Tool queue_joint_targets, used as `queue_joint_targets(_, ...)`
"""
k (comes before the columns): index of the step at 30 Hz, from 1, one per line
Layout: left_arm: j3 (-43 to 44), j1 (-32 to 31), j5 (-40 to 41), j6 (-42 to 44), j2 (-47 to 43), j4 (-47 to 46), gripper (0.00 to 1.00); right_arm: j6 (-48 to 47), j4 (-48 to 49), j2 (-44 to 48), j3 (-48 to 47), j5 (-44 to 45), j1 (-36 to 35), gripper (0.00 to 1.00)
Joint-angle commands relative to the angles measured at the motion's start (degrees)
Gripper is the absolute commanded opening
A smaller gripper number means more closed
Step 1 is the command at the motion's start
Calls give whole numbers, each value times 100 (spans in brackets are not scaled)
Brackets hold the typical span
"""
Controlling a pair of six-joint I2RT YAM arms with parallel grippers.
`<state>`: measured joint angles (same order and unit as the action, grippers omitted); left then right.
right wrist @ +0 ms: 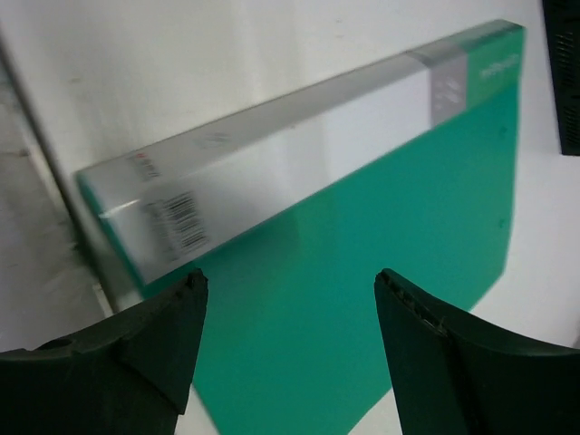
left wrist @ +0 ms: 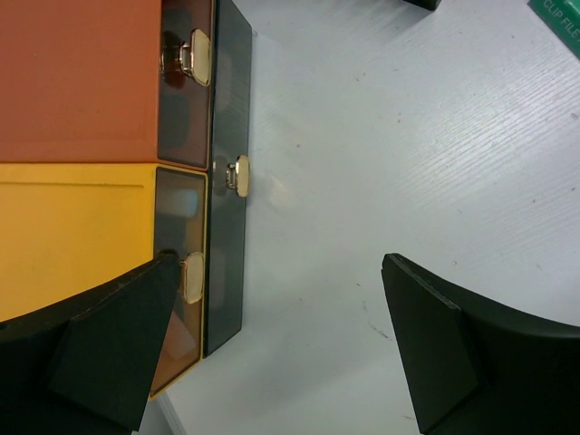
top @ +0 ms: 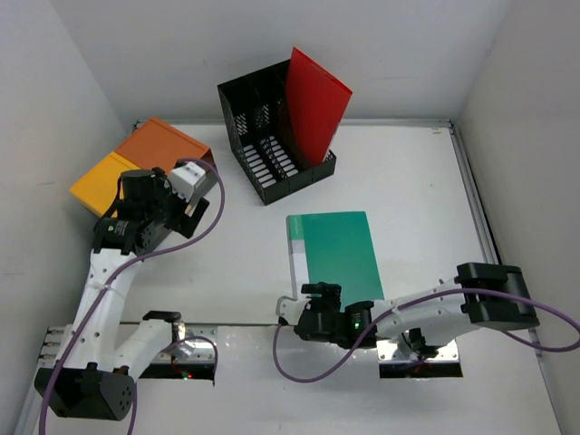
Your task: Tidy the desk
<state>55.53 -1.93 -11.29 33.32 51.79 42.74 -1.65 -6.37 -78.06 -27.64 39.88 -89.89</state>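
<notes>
Right gripper (right wrist: 290,281) spread, empty, low at near edge of green folder (top: 340,249) lying flat on desk (top: 417,181), centre. Left gripper (left wrist: 279,263) spread, empty, above drawer box (top: 136,163). Best approach, likely: square to edge, pinch firmly, lift toward file rack (top: 263,136).

This is a robot lab cell dressed as an office corner. The white desk (top: 227,272) is boxed in by plain white panels (top: 63,72) and edged with a metal rail (top: 478,199). The left arm (top: 100,290) and right arm (top: 426,310) are bolted at its near edge, trailing purple cables (top: 304,380). The office props are a black file rack (top: 263,136), a red folder (top: 314,104), a green file (top: 340,254) and an orange-yellow drawer box (top: 136,163).
</notes>
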Motion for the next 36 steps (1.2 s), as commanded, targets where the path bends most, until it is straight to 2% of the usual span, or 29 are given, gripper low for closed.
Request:
queue_joint_targets(1,-7,-18,-189,-80,-160,-152,93,42,513,-7,135,618,-767,71)
queue_joint_targets(4,-16,-18,-190,-89,-143,-152,93,130,944,-104,364,223,-785,71)
queue_joint_targets(8,-51,-18,-163,-71,-125,-152,93,130,892,62,198,-312,-987,73)
queue_joint_targets(13,-42,-18,-137,-71,-29,-179,93,121,980,599,232,-1893,-987,73)
queue_joint_targets(17,-16,-18,-251,-80,-29,-178,93,121,786,713,338,-2204,-987,73)
queue_joint_targets(24,-16,-18,-304,-45,-72,-126,93,358,1480,266,654,-807,-987,70)
queue_joint_targets(27,-16,-18,-277,-36,-99,-126,93,420,1604,63,681,-122,-987,62)
queue_joint_targets(34,28,-18,-356,-89,68,-82,93,-11,2473,116,1216,1064,-987,52)
queue_joint_targets(36,28,-18,-356,-89,86,-90,93,-11,2631,177,1348,1398,-987,46)
